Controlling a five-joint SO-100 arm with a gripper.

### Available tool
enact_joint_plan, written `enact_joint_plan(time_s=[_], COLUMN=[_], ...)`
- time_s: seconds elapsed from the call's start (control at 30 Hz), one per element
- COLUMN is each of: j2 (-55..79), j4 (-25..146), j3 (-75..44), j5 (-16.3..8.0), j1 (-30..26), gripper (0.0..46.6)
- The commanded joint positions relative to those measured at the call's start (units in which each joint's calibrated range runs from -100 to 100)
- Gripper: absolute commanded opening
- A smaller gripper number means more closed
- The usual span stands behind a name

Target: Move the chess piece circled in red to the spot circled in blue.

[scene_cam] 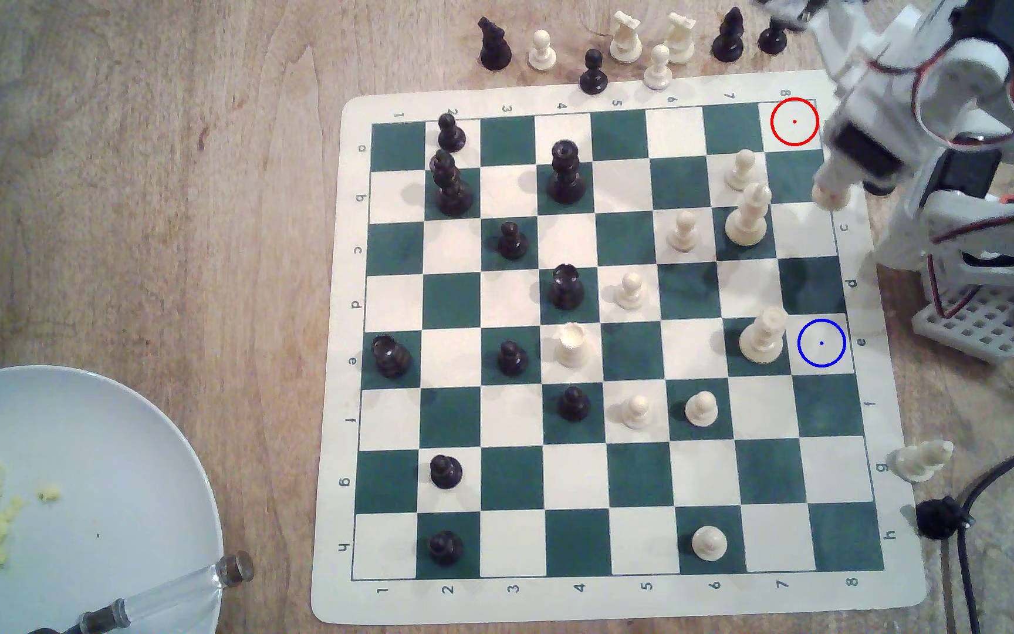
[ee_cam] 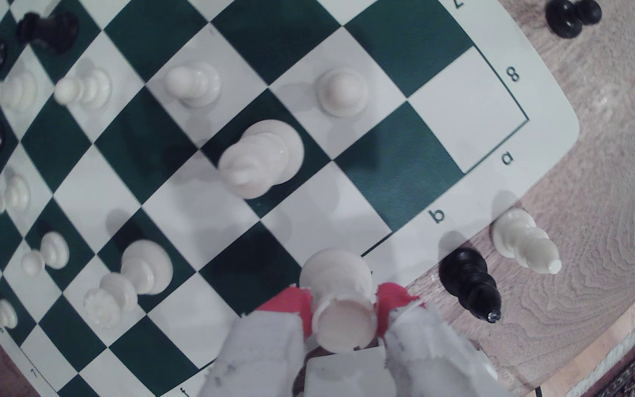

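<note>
The chess piece circled in red (scene_cam: 831, 196) is a short cream piece with a notched top, and it hangs lifted over the board's edge near rows b and c at the exterior view's right. My gripper (scene_cam: 835, 183) is shut on it. In the wrist view the piece (ee_cam: 340, 305) sits between the red-taped fingers (ee_cam: 289, 309), top toward the camera. The red ring (scene_cam: 795, 122) marks a bare cream corner square. The spot circled in blue (scene_cam: 821, 343) is a bare cream square further down the same column.
A tall cream piece (scene_cam: 763, 338) stands right beside the blue spot, another (scene_cam: 748, 216) near the gripper with a pawn (scene_cam: 741, 169). Captured pieces (scene_cam: 625, 39) line the board's far edge. A cream piece (scene_cam: 922, 461) lies off-board at the exterior view's right. A plate (scene_cam: 96, 463) sits lower left.
</note>
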Motion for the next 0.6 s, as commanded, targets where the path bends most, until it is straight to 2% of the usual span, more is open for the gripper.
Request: enact_joint_plan(time_s=[0.0,0.1,0.2,0.57], j2=[-1.23,-1.40,-1.74,6.24], j4=[-0.16,-0.08,0.33,-1.31], j3=[-2.76,-1.58,-0.04,1.32], j5=[-1.61,-2.93,-3.27,-3.03], j1=[-6.48,-11.09,-14.07,-31.27], gripper=[0.2,0.2,0.2,0.2])
